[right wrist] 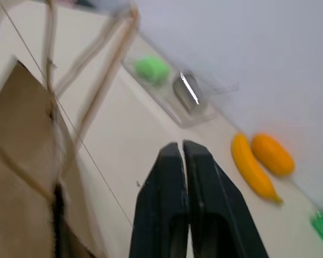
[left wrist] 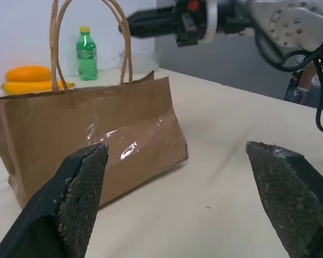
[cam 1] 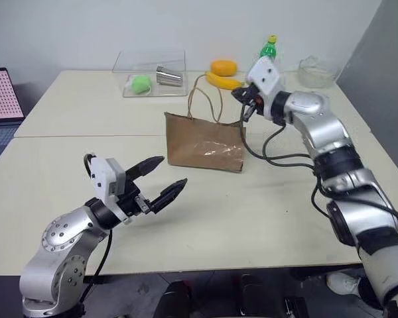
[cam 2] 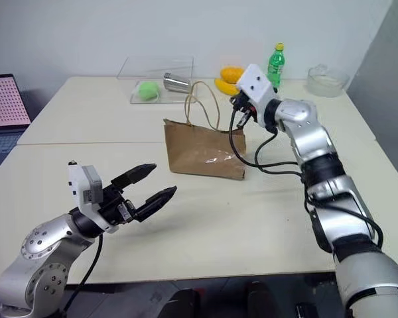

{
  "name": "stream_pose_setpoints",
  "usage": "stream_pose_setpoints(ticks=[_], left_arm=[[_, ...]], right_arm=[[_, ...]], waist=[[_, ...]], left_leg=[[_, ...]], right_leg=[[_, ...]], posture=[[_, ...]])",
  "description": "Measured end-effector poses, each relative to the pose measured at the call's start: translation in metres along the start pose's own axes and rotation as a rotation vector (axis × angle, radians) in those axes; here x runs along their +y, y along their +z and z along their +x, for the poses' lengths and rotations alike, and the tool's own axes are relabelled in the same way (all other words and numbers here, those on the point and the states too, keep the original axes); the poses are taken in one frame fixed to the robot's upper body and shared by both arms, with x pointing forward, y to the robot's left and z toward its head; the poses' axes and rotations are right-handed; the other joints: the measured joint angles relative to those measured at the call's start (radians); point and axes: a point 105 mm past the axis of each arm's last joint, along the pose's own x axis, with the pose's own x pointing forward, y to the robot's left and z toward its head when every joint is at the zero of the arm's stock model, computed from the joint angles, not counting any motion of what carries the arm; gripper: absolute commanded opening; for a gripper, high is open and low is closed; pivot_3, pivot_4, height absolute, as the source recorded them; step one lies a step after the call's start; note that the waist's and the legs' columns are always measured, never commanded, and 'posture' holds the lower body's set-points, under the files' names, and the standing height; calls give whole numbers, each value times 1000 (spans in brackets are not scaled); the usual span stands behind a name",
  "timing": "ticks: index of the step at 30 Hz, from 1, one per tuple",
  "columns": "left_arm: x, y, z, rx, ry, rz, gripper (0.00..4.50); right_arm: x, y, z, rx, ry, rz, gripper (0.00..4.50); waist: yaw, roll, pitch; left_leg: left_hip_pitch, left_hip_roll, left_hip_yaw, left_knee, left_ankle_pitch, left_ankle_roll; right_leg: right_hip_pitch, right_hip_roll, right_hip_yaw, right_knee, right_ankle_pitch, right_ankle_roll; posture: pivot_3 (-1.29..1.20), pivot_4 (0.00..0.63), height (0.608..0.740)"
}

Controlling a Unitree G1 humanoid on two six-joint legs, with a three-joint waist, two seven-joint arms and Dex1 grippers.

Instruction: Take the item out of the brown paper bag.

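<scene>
We can't see the item; nothing red shows at the bag mouth in any view, so we can't tell where it sits. The brown paper bag stands upright on the table, both loop handles up, shiny tape patch on the side facing our left gripper.

Our right gripper hangs just above the bag's top edge, at the end nearest that arm, tips pointing across the opening toward the handles. Its fingers are pressed together with nothing between them. From its wrist view the handles and the bag's rim lie just beside the tips, apart from them as far as we can tell.

Our left gripper hovers over the table on the near side of the bag, well short of it, pointing at the taped face. Its fingers are spread wide, empty, no contact with bag or table.

Beyond the right gripper, on the far side of the table: a banana with an orange fruit just behind it, and a green soda bottle standing upright near them. A clear glass bowl sits further off toward the right arm's side. Past the bag from the left gripper, a clear plastic box holds a green ball and a metal cup lying on its side, next to each other. A pink-patterned panel stands off the table edge, out beyond the left arm.
</scene>
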Motion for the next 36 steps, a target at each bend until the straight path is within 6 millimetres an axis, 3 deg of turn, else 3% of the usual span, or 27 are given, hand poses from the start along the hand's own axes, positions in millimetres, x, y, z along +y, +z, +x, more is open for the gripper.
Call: stream_pose_setpoints(ticks=[4,8,12,17,20,27,32,36], left_arm=[[-5,-3,1,-4,-8,15,4294],[-8,-6,-3,13,-24,37,4294],[-10,-7,-6,27,-45,55,4294],[-19,-17,-19,115,-128,75,4294],[-25,-22,-29,160,-180,88,4294],[-25,-23,-55,259,-239,140,4294],[-16,-17,-56,251,-242,195,4397],[2,-12,-45,232,-264,330,4500]], right_arm=[[23,-26,11,103,160,-18,48],[39,-19,3,76,348,-31,48],[60,-3,-19,-19,559,-11,48],[109,-9,-52,-49,786,54,48],[126,-13,-55,-37,814,57,48],[135,-12,-53,-44,761,46,48],[143,-11,-58,-81,754,50,11],[150,4,-77,-161,717,60,1264]], waist=[[-1,1,0],[-1,2,1],[-1,2,1],[2,4,2],[-5,5,2],[-1,5,2],[3,5,2],[9,5,2]], left_leg=[[0,0,0,-1,0,0],[0,0,0,-2,0,0],[0,0,-1,-2,0,0],[0,0,-1,-3,0,0],[1,1,1,-3,0,0],[1,1,0,-3,0,0],[0,1,-1,-3,0,0],[0,0,-1,-4,0,0]], right_leg=[[-1,0,0,0,0,0],[-1,0,0,0,0,0],[0,0,0,-1,0,0],[-1,0,-1,-1,0,0],[-1,0,0,0,0,0],[0,0,-1,0,-1,0],[0,0,-1,-1,-1,0],[0,0,-1,-1,-1,0]], posture=[[0,150,740],[0,150,740],[0,150,740],[0,150,740],[0,150,740],[0,150,740],[0,150,740],[0,150,740]])
